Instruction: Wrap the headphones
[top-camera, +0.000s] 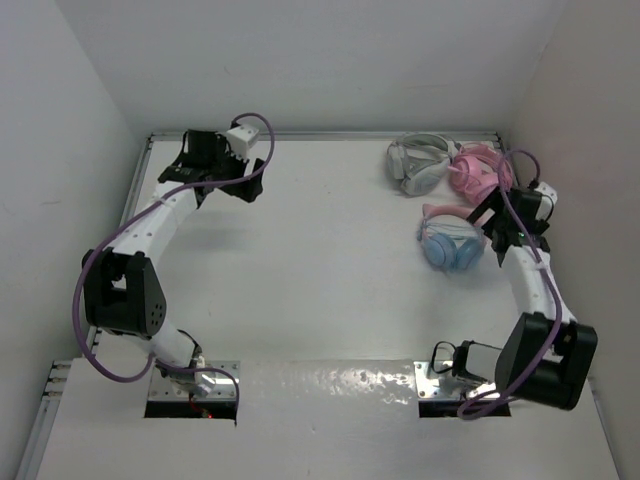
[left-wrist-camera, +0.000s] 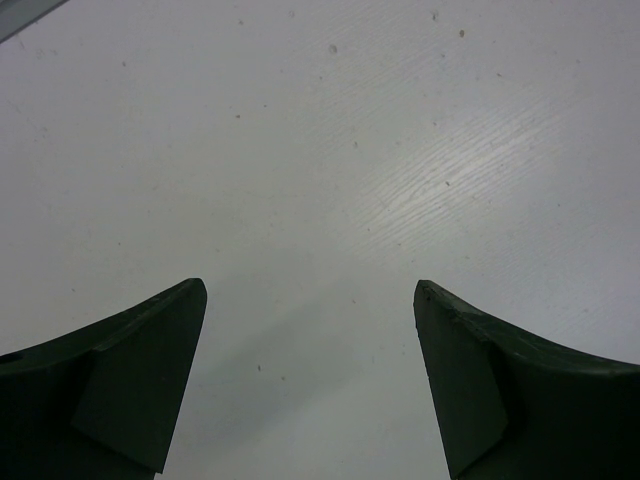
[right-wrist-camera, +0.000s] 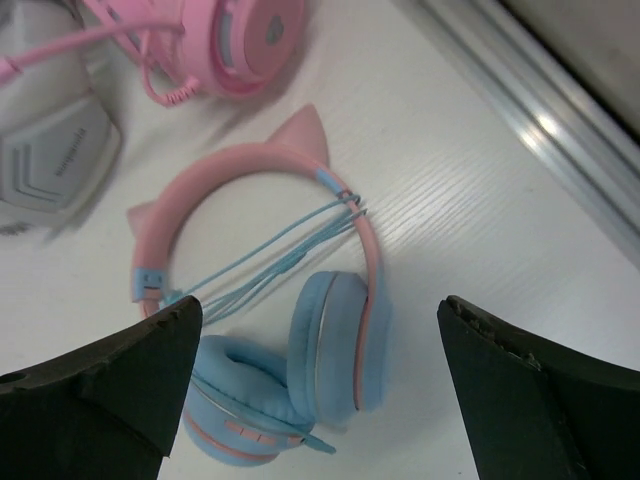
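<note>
The headphones (top-camera: 449, 240) lie flat on the table at the right; they have light blue ear cups and a pink headband with ear bumps. In the right wrist view the headphones (right-wrist-camera: 330, 350) show their thin blue cable (right-wrist-camera: 270, 262) strung across the headband. My right gripper (right-wrist-camera: 318, 330) is open and empty, held above the ear cups, and it sits just right of them in the top view (top-camera: 505, 225). My left gripper (left-wrist-camera: 310, 300) is open and empty over bare table at the far left (top-camera: 215, 160).
All-pink headphones (top-camera: 478, 170) and grey-white headphones (top-camera: 420, 163) lie at the back right, just behind the blue pair; both also show in the right wrist view, the pink pair (right-wrist-camera: 225, 40) and the grey-white pair (right-wrist-camera: 50, 150). A metal rail (right-wrist-camera: 540, 130) edges the table at the right.
</note>
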